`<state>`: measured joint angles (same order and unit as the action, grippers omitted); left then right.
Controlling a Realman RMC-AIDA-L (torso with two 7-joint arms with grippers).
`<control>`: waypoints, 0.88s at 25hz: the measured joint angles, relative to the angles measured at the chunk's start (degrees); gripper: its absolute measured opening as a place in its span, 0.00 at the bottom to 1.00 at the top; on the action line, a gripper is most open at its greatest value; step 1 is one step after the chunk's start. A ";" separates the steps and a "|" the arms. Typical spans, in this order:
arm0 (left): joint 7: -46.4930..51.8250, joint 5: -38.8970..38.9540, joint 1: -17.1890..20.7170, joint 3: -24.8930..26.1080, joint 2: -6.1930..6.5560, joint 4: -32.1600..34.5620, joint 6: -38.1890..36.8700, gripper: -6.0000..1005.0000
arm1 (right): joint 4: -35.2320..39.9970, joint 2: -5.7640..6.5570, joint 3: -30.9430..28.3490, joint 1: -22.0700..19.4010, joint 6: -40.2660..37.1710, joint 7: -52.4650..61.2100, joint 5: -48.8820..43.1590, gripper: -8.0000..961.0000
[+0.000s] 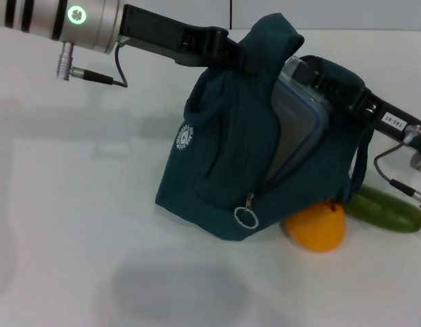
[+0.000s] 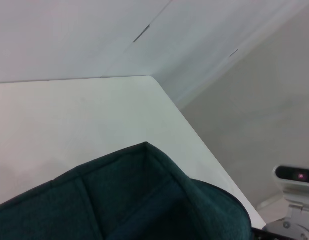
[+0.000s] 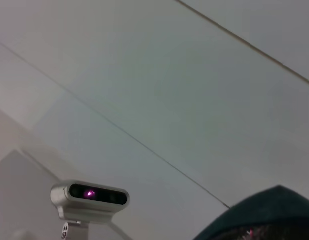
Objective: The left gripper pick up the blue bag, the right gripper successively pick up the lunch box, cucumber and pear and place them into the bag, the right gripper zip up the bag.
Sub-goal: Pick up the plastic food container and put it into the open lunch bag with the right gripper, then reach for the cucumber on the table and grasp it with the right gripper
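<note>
The blue bag (image 1: 224,170) stands on the white tabletop (image 1: 74,225), its mouth pulled up and open. The left gripper (image 1: 231,53) has its jaws closed on the top fabric by the handle. It is soft, woven cloth that slumps and folds, so it needs that hold to keep its shape; a grip on the stitched rim or a handle loop looks safest.

The lunch box (image 1: 299,126) is tilted on edge, halfway into the opening, with the right gripper (image 1: 326,85) at its upper end. The right jaws are nearly closed, pinching that end. The box is clear, stiff plastic with a blue-edged lid, probably light and a bit slick, best taken across its narrow sides.

The pear (image 1: 318,228), smooth, round and orange-yellow, rests touching the bag's base. It would roll and could bruise, so take it gently around the middle. The cucumber (image 1: 386,208), glossy and firm, lies just beyond the pear; mid-length seems the place to grasp. The ring zip pull (image 1: 246,217) hangs low on the front.
</note>
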<state>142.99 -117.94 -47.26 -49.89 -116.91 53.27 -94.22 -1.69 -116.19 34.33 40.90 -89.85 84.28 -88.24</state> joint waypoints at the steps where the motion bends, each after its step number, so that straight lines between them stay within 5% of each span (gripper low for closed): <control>1: -0.09 0.00 0.00 0.01 -0.01 -0.03 0.00 0.06 | 1.44 0.00 0.06 -0.32 -0.38 -0.10 -0.30 0.11; 4: -0.57 0.00 0.04 0.14 -0.03 -0.10 0.01 0.06 | 2.39 0.02 0.17 -0.58 -0.44 -0.69 -0.45 0.11; 13: -1.36 -0.02 0.50 0.16 -0.08 -0.18 0.22 0.06 | 7.63 0.28 1.78 -2.70 -3.33 -2.44 -0.52 0.34; 20: -1.40 -0.13 0.68 0.14 -0.04 -0.28 0.35 0.06 | 24.77 1.20 1.05 -10.75 -10.44 -0.82 0.36 0.49; 22: -1.40 -0.25 0.91 0.14 -0.03 -0.28 0.57 0.06 | 29.77 1.29 -0.62 -13.71 -10.14 -0.24 2.09 0.65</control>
<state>141.59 -118.19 -46.35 -49.75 -116.93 52.98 -93.65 28.07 -114.89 33.71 27.19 -99.99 84.05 -86.15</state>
